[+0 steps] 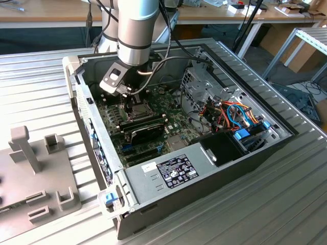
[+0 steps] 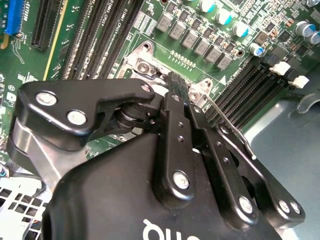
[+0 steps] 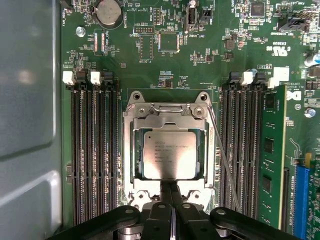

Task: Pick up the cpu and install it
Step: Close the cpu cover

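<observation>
The cpu (image 3: 170,154), a small square chip with a silvery-grey top, lies flat in the dark socket on the green motherboard (image 3: 200,60). The socket's metal frame (image 3: 165,114) surrounds it, and the thin wire lever (image 3: 222,155) stands off to one side. My gripper (image 3: 171,186) is shut, its two black fingers pressed together with nothing between them. The tips are at the socket's edge, just beside the cpu. In the second wrist view the gripper (image 2: 177,82) points down at the middle of the socket's edge. In the exterior view the gripper (image 1: 131,104) hangs inside the open computer case.
Black memory slots (image 3: 92,150) flank the socket, and a green memory stick (image 3: 271,150) stands on one side. A grey case wall (image 3: 27,125) is close by. A black oblong module (image 1: 145,127), a power supply (image 1: 168,171), a drive cage (image 1: 202,84) and coloured cables (image 1: 235,115) crowd the case.
</observation>
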Available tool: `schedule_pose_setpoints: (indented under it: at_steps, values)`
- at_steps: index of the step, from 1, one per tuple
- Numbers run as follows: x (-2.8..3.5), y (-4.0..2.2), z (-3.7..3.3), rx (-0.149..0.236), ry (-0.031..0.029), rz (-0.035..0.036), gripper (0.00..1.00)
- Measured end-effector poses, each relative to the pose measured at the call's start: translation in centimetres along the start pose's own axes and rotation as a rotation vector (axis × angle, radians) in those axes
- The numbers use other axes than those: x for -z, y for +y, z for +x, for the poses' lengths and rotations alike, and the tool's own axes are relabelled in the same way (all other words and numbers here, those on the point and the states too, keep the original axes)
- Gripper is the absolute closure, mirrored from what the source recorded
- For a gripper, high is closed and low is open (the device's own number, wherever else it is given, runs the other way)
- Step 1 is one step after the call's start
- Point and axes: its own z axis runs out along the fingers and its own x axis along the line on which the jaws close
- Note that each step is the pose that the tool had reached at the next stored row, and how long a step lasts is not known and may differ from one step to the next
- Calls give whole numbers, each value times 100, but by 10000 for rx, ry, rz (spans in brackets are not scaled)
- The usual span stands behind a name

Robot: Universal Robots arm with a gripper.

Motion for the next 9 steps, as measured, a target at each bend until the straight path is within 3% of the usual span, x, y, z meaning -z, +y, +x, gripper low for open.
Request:
schedule_pose_setpoints:
  at_steps: [5,9]
  values:
    - [83,0,-2,0,-1,0,89]
    - [108,0,-3,0,-1,0,89]
